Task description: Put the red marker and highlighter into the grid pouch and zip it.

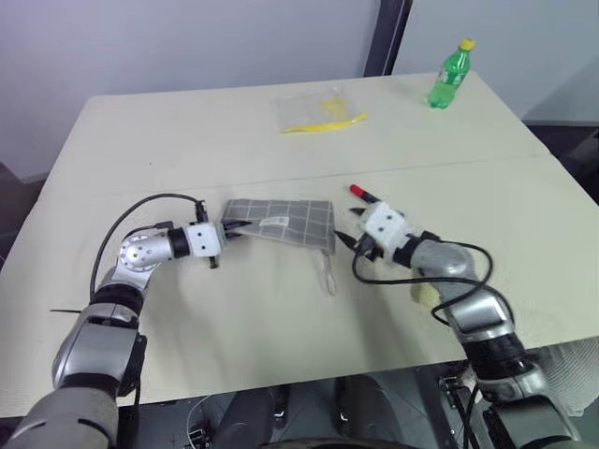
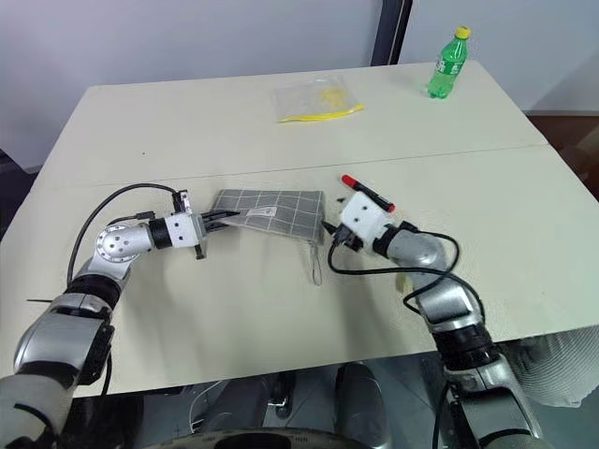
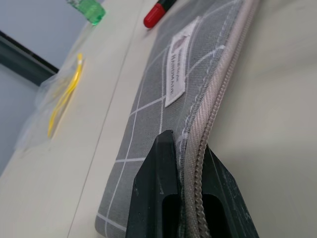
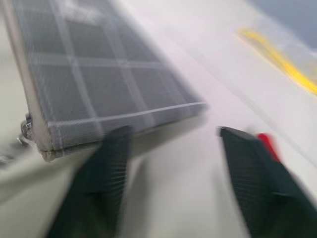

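Nearest, the right gripper [image 4: 171, 163] stands spread and empty just off the pouch's [image 1: 285, 223] right end, with the highlighter [image 1: 423, 294] a pale lump half hidden beside that forearm. Across the table [image 1: 187, 131], the left gripper [image 3: 185, 193] is pinching the pouch's zipper edge at its left end. Just behind the right gripper lies the red marker [image 1: 365, 195]. Both pens are outside and none of the packing is done; whether the zip is open I cannot tell
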{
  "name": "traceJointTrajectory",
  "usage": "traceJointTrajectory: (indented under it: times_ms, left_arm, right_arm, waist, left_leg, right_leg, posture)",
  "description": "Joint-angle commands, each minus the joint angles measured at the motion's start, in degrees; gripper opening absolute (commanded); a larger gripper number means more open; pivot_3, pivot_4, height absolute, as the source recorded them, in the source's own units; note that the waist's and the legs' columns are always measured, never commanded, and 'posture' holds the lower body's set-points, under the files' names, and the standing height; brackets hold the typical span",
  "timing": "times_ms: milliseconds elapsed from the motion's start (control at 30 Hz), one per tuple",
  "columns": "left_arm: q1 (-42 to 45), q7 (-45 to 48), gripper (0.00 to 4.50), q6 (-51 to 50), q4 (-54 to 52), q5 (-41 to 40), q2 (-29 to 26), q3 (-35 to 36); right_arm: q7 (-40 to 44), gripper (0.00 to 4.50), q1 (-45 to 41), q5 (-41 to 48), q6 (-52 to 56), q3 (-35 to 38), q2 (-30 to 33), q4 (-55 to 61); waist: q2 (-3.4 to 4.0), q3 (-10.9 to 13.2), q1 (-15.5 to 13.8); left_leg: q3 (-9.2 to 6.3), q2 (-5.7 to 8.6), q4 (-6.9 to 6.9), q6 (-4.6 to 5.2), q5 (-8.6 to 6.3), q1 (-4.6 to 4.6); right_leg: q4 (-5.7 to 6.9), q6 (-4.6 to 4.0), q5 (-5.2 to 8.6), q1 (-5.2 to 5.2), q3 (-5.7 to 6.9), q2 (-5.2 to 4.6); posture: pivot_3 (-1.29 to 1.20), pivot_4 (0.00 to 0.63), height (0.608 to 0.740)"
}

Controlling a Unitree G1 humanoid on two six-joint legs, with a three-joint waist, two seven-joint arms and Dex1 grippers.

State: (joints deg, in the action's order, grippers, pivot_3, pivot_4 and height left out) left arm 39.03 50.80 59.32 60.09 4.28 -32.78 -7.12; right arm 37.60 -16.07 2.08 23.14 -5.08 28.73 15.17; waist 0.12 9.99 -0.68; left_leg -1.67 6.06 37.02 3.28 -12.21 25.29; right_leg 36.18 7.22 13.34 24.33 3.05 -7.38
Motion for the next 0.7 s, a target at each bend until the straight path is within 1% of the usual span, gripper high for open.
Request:
traceJointTrajectory:
  times_ms: [33, 133, 267, 367, 467, 600, 633, 700]
  left_arm:
    - [-6.1, -3.1, 0.00, -6.9, -8.8, -1.9, -2.0, 2.4]
    - [-13.2, -7.6, 0.00, -15.4, -22.3, -1.8, -0.8, 3.2]
    - [-17.7, -14.1, 0.00, -25.8, -34.4, 0.9, 2.0, 3.5]
    - [-19.2, -16.9, 0.00, -31.7, -40.3, 2.9, 3.4, 3.2]
    - [-20.0, -19.9, 0.00, -35.9, -44.6, 5.5, 4.5, 2.8]
    - [-21.0, -21.8, 0.00, -40.7, -49.8, 6.5, 6.2, 2.4]
    - [-21.2, -22.0, 0.00, -41.4, -50.7, 6.7, 6.5, 2.2]
    - [-21.5, -22.1, 0.00, -42.7, -52.4, 6.8, 7.0, 1.6]
  right_arm:
    - [0.6, 4.43, 6.3, 8.2, 14.1, 3.6, 0.0, 12.9]
    - [-2.9, 4.43, 9.0, 13.3, 22.9, 4.3, -4.1, 19.0]
    - [-9.5, 4.43, 5.9, 13.4, 28.1, 3.9, -10.0, 15.2]
    - [-13.0, 4.43, 2.5, 14.0, 30.0, 4.6, -13.8, 11.5]
    - [-14.5, 4.43, 0.7, 13.6, 31.5, 3.4, -14.9, 9.0]
    - [-16.9, 4.43, -1.3, 17.3, 33.7, 7.1, -19.7, 6.1]
    - [-17.4, 4.20, -1.7, 17.6, 34.0, 7.5, -20.3, 5.4]
    - [-19.1, 3.58, -3.2, 18.4, 34.2, 9.1, -22.6, 3.4]
  waist:
    - [0.00, 0.0, 0.1]
    - [0.03, 0.0, 0.5]
    - [0.03, 0.0, 0.0]
    - [0.01, 0.0, -0.2]
    - [0.01, 0.0, -0.2]
    - [0.01, 0.0, 0.0]
    - [0.01, 0.0, 0.0]
    - [0.01, 0.0, 0.0]
  left_leg:
    - [0.00, -0.01, -0.01, -0.01, -0.01, 0.00]
    - [0.00, -0.08, -0.06, -0.04, -0.03, 0.00]
    - [-0.01, -0.08, 0.02, -0.05, -0.02, -0.09]
    - [0.00, -0.04, 0.04, -0.05, -0.02, -0.08]
    - [0.00, -0.02, 0.04, -0.07, -0.01, -0.07]
    - [0.00, 0.01, -0.08, -0.07, -0.01, -0.01]
    - [0.00, 0.01, -0.10, -0.07, 0.00, -0.01]
    - [0.00, -0.02, -0.09, -0.08, 0.00, -0.01]
  right_leg:
    - [0.00, 0.00, 0.00, 0.00, -0.01, 0.00]
    - [-0.01, -0.01, 0.00, 0.02, -0.17, -0.04]
    - [-0.05, -0.13, -0.06, -0.02, -0.34, 0.05]
    - [-0.07, -0.16, -0.07, -0.01, -0.37, 0.07]
    - [-0.05, -0.16, -0.09, 0.05, -0.44, 0.21]
    - [-0.04, -0.16, -0.09, 0.20, -0.57, 0.26]
    - [-0.04, -0.16, -0.09, 0.21, -0.60, 0.28]
    - [-0.02, -0.16, -0.09, 0.21, -0.62, 0.32]
  posture:
    - [0.00, 0.150, 0.740]
    - [0.00, 0.150, 0.740]
    - [0.00, 0.150, 0.740]
    - [0.00, 0.150, 0.740]
    - [0.00, 0.150, 0.740]
    - [0.00, 0.150, 0.740]
    - [0.00, 0.150, 0.740]
    - [0.00, 0.150, 0.740]
